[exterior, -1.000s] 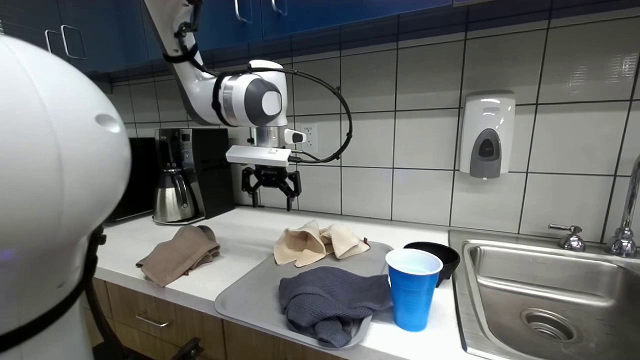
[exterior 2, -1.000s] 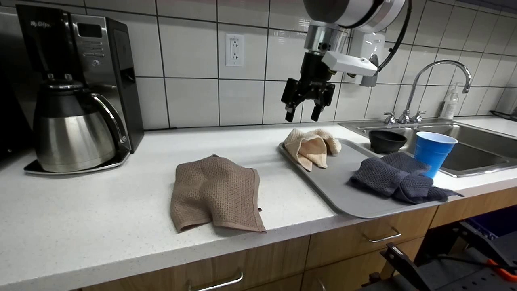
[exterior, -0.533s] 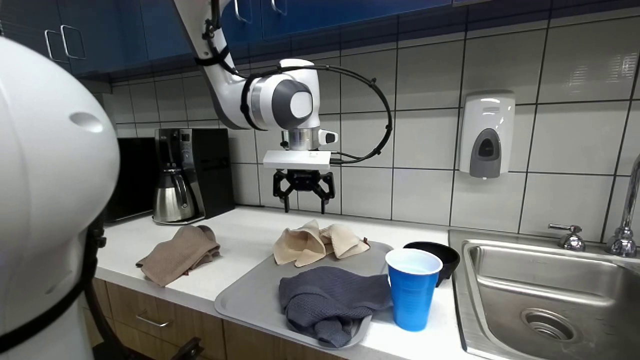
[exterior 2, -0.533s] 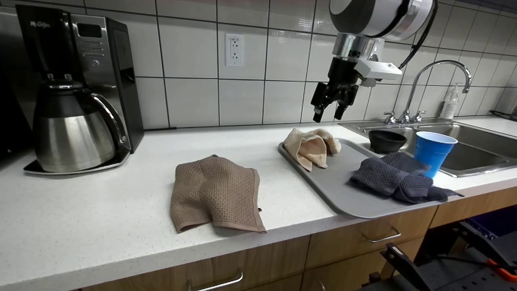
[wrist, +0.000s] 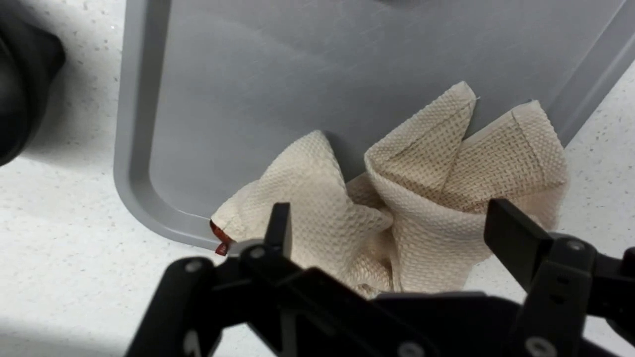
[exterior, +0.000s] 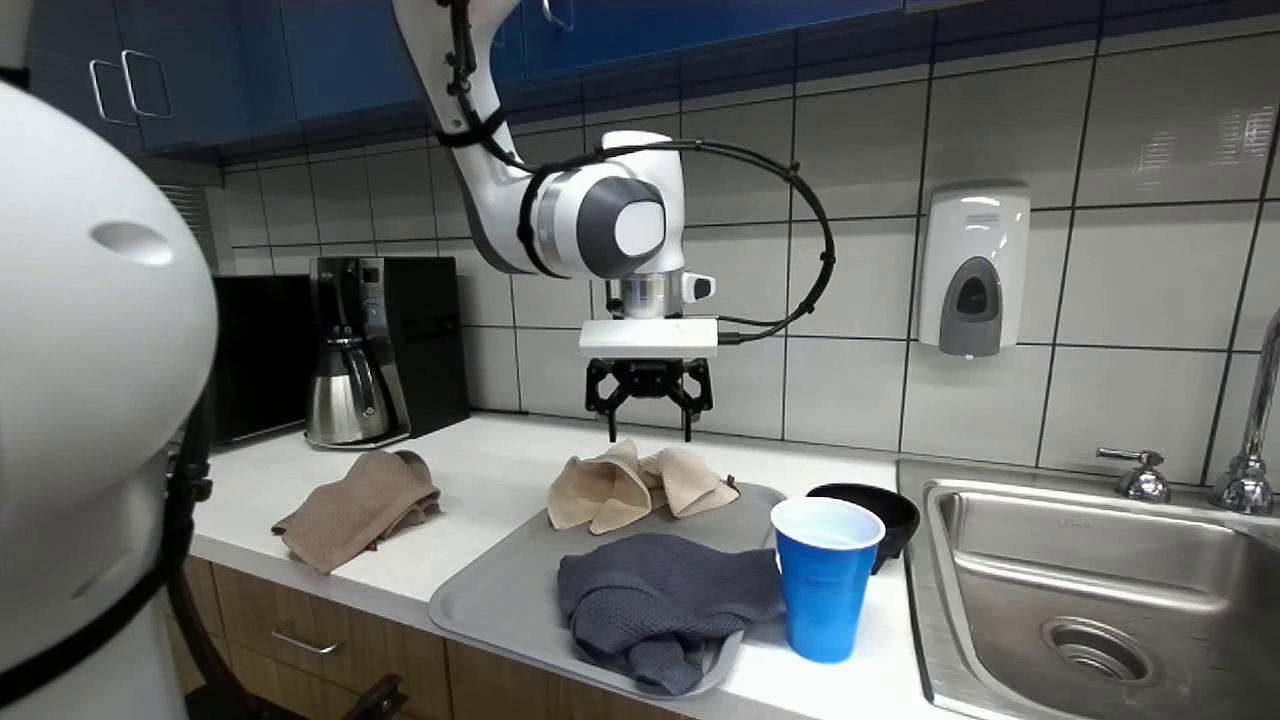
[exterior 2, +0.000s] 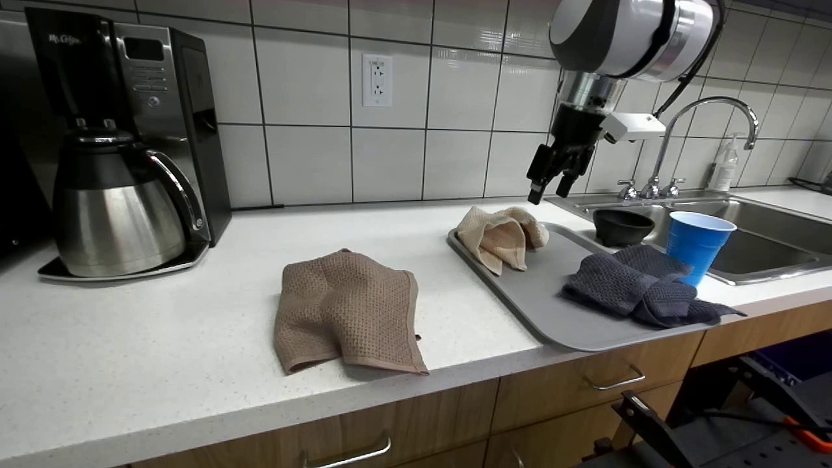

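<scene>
Hand [exterior: 650, 437] moved toward sink [exterior: 1090, 540], lower | spread wide | beige cloth [wrist: 419, 228] just below, partly on tray [wrist: 233, 109]

Blk/steel Mr. Coffee machine [exterior 2: 159, 84] w/ steel carafe [exterior 2: 123, 227] sits nr the counter's [exterior 2: 162, 338] back edge, L side in both exterior views. R side: s/s sink [exterior: 1085, 580] w/ drain [exterior: 1098, 650], set into the counter; chrome faucet [exterior 2: 715, 100] at its rear rim, pump btl. [exterior 2: 725, 170] nr that rim. Upright blue plastic cup [exterior: 828, 585] stands just beside the sink's L edge; blk bowl [exterior 2: 623, 227] just behind, partly hidden in an exterior view. Tiled wall [exterior 2: 305, 78] has wht/gray soap disp. [exterior: 975, 270] plus elec. outlet [exterior 2: 377, 80]. Blue wall cabs [exterior: 680, 25] up top; wood drawers [exterior 2: 559, 396] under the counter's front edge.
</scene>
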You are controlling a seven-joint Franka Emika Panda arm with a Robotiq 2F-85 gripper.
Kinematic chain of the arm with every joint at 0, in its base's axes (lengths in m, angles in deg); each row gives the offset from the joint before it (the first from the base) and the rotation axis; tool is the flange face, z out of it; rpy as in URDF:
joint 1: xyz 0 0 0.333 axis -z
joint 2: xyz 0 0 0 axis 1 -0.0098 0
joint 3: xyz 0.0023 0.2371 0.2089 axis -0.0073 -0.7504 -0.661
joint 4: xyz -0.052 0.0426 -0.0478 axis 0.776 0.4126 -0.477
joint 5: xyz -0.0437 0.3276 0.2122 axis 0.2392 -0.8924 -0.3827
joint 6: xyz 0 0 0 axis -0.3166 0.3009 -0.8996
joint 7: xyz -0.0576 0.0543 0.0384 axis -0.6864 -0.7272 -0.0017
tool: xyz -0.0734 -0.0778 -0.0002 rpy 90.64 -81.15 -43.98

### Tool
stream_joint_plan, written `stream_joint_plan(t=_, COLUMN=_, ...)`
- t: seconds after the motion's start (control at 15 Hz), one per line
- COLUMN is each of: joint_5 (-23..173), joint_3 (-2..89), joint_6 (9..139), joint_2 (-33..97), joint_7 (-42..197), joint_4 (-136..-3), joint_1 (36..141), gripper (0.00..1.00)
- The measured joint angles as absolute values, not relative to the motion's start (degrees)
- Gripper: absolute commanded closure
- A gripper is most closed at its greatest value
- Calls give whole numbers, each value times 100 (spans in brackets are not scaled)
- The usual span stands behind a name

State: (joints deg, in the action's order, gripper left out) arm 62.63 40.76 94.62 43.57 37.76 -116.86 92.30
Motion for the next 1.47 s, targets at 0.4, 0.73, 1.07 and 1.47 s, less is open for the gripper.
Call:
stream_joint_plan(t=0.4, joint_5=6006, joint_3=4048, joint_6=9552, joint_2=3911, joint_7=3297, joint_4=-11433, joint_1=9359, gripper=0)
stream_joint_plan(t=0.73, joint_5=5961, joint_3=3833, joint_6=9552, joint_2=3500, joint_7=3182, joint_4=-11064, joint_1=9518, gripper=0)
stream_joint_plan(t=1.07, joint_5=5961, joint_3=3577, joint_6=9552, joint_2=3120, joint_7=3164, joint_4=-10705, joint_1=9652, gripper=0)
stream_joint_plan(t=1.47, joint_5=5961, joint_3=3310, joint_6=9552, joint_2=2840, joint_7=3163, joint_4=-10439, joint_1=9771, gripper=0)
